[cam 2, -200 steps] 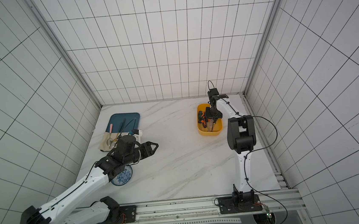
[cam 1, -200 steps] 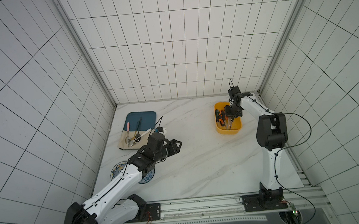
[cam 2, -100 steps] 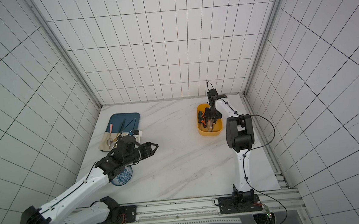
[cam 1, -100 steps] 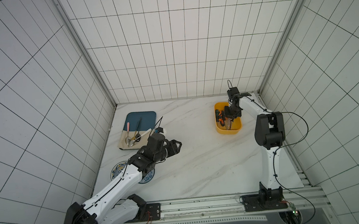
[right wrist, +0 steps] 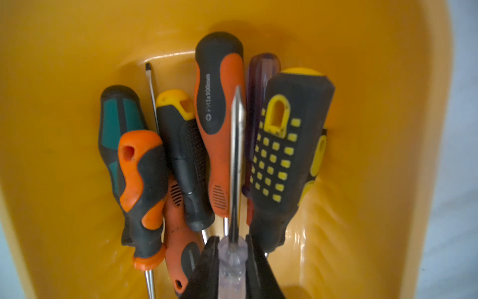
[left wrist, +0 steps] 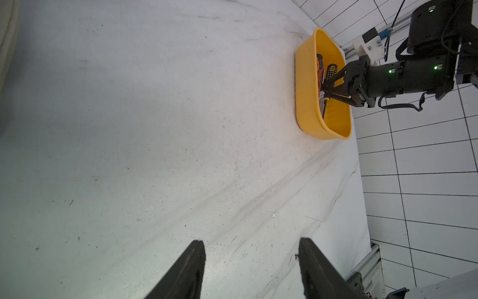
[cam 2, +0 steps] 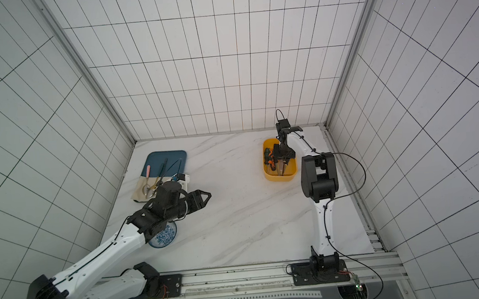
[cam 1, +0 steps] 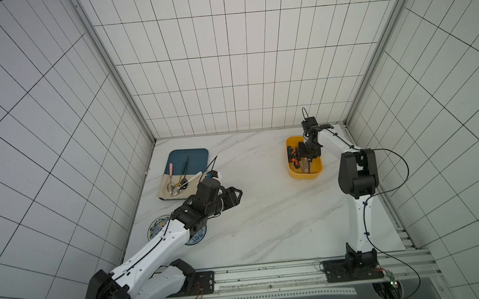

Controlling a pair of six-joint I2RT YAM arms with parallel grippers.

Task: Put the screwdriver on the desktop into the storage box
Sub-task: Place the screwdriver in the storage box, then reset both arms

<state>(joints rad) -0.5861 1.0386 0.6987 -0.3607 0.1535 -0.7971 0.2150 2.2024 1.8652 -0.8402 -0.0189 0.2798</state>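
You'll see the left gripper (left wrist: 251, 243) hanging part-open and empty over the desktop (cam 1: 267, 213), and the right gripper (right wrist: 231, 240) clamped on the clear-handled screwdriver (right wrist: 236, 155) within the yellow storage box (cam 1: 305, 175), above other screwdrivers (right wrist: 219, 103).

The right gripper (right wrist: 231, 242) is clamping the clear handle of a screwdriver (right wrist: 236, 160), whose bare metal shaft is pointing out over the other screwdrivers (right wrist: 181, 155). These are lying heaped in the yellow storage box (right wrist: 64, 57), handles crowding toward one end wall, a black-and-yellow screwdriver (right wrist: 284, 155) lying nearest a side wall.
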